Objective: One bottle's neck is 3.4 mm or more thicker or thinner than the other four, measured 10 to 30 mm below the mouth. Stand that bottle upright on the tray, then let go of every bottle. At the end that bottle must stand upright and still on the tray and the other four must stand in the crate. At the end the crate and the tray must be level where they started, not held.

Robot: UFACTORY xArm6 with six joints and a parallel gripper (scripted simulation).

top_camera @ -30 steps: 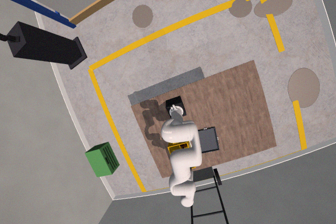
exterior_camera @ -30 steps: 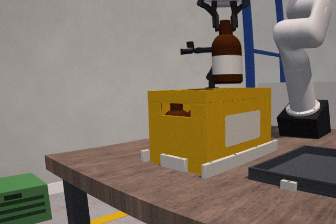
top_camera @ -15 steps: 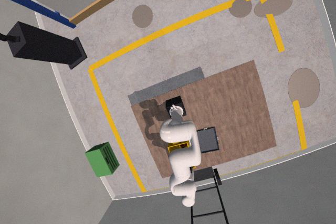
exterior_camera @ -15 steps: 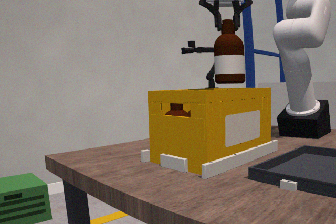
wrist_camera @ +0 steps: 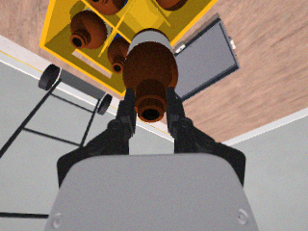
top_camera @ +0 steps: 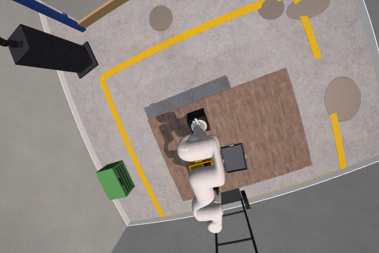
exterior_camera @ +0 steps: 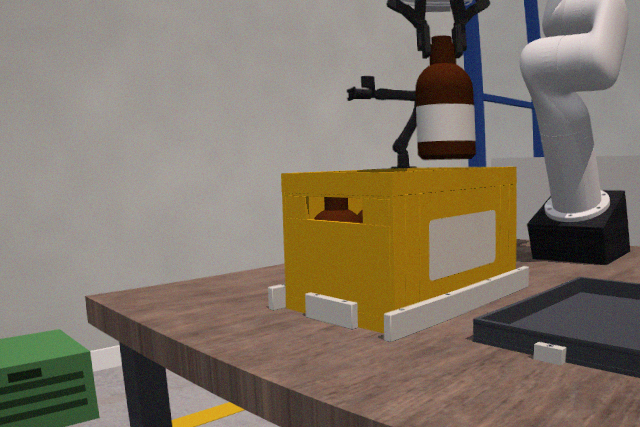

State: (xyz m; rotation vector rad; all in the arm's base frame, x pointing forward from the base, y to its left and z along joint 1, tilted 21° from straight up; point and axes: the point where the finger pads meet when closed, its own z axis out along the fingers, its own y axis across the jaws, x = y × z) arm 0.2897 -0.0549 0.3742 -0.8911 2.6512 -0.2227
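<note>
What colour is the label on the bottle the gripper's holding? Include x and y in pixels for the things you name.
White, a plain band around the brown bottle point(exterior_camera: 445, 86) point(wrist_camera: 150, 67); the exterior view shows it best.

1. A brown wood-grain tabletop point(top_camera: 260, 115) point(exterior_camera: 232, 324) point(wrist_camera: 274, 72) carries everything.
2. The yellow bottle crate point(top_camera: 200, 164) point(exterior_camera: 336, 262) point(wrist_camera: 46, 29) stands upright on it, white locating strips point(exterior_camera: 454, 303) along its foot.
3. Beside the crate, apart from it, the dark rimmed tray point(top_camera: 234, 157) point(exterior_camera: 584, 316) point(wrist_camera: 207, 58) lies flat.
4. The arm's black base block point(top_camera: 195, 114) point(exterior_camera: 566, 244) sits there too.
</note>
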